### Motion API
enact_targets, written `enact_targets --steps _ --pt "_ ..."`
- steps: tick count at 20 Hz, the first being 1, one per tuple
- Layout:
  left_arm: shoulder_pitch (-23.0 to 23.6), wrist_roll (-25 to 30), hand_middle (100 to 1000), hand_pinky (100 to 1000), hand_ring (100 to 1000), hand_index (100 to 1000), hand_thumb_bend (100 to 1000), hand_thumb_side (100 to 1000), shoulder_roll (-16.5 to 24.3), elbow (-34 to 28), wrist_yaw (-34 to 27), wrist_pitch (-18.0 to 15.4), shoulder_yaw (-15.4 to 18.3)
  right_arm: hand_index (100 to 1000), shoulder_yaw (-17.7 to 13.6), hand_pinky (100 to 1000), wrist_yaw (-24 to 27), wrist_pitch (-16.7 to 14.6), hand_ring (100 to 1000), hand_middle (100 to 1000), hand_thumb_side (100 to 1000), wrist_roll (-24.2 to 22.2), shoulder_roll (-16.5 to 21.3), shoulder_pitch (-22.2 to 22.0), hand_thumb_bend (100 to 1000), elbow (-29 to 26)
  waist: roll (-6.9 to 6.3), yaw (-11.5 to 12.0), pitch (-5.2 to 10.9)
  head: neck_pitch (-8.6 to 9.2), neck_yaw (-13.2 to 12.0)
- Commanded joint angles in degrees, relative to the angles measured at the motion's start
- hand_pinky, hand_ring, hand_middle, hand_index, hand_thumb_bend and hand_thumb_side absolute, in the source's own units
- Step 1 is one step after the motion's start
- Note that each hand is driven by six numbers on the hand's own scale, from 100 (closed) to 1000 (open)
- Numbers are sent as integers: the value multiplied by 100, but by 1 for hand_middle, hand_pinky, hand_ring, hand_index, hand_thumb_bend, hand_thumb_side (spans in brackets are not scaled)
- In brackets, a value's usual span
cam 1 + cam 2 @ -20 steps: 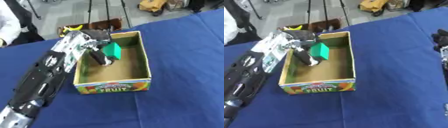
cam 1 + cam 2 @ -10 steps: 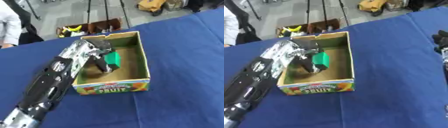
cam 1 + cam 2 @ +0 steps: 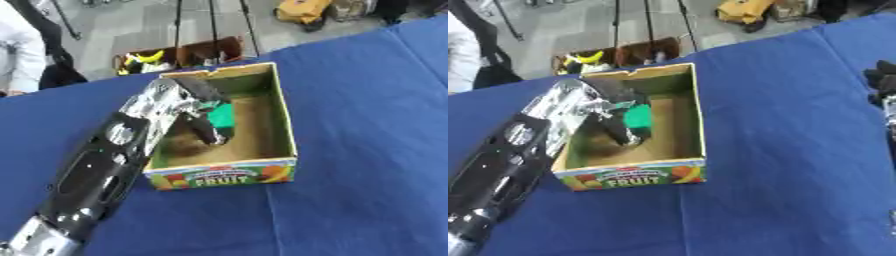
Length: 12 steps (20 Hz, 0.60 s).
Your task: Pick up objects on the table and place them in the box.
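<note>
I've got the left hand (image 3: pixel 194 107) reaching down over the left wall of the box (image 3: pixel 282 116), which sits centre frame on the blue table (image 3: pixel 367 150). The arm comes in from the lower left and crosses the box rim, so the hand hangs inside the cavity rather than above it. I'd say that's the point of the pose: get the load low, near the brown floor, before letting go, so it doesn't bounce out.

The green object (image 3: pixel 638 118) is inside the box, upper-middle of the interior, just right of the fingers and touching them. Fingers are curled down round it, dark digits running along its left and lower side, so I read the hand as clamped on the green thing, not released yet. Pic is soft here, tho, so I can't swear whether the object is already resting on the box floor or hanging a bit above it.

Right hand (image 3: pixel 883 80) shows only at the right edge of the right eye view, a dark clump of fingers well apart from the box; can't tell if it's curled or relaxed. It's idle, I think.

Box front, w/ the FRUIT label, faces the bottom of the frame. No other loose objects visible on the blue cloth near the box.
</note>
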State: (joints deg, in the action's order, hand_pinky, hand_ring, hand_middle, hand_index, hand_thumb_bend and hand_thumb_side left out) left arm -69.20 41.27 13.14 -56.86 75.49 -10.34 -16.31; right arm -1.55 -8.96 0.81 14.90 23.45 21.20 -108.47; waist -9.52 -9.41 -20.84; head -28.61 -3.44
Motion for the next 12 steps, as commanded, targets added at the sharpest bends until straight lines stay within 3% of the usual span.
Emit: enact_targets --steps 1,4,6,9,10,12 --pt "-145 -101 984 702 794 1000 750 749 175 -287 257 -11 104 924 -31 870 9 5 901 816 1000 3 40 42 100 -131 61 20 146 -2 -25" --pt "-116 -348 965 678 778 1000 729 798 185 -593 25 1 242 924 -37 870 10 8 901 816 1000 10 36 21 100 -129 66 58 165 -48 -4" --pt "-86 -565 944 636 756 1000 674 827 213 -982 -517 62 379 924 -45 869 8 12 901 816 1000 18 35 0 100 -127 72 97 185 -110 21" --pt "-14 -881 928 618 745 1000 609 864 390 -1863 -1561 256 552 924 -61 869 1 13 901 817 1000 36 44 -34 100 -126 84 175 222 -235 100" --pt "20 -989 918 626 745 1000 540 883 500 -2220 -1851 324 597 924 -67 869 -2 12 901 817 1000 42 48 -45 100 -125 92 213 240 -300 144" --pt "159 -1249 910 627 745 1000 488 879 757 -2961 -2346 515 700 924 -81 869 -9 8 901 817 1000 58 53 -60 100 -130 110 285 267 -415 220"
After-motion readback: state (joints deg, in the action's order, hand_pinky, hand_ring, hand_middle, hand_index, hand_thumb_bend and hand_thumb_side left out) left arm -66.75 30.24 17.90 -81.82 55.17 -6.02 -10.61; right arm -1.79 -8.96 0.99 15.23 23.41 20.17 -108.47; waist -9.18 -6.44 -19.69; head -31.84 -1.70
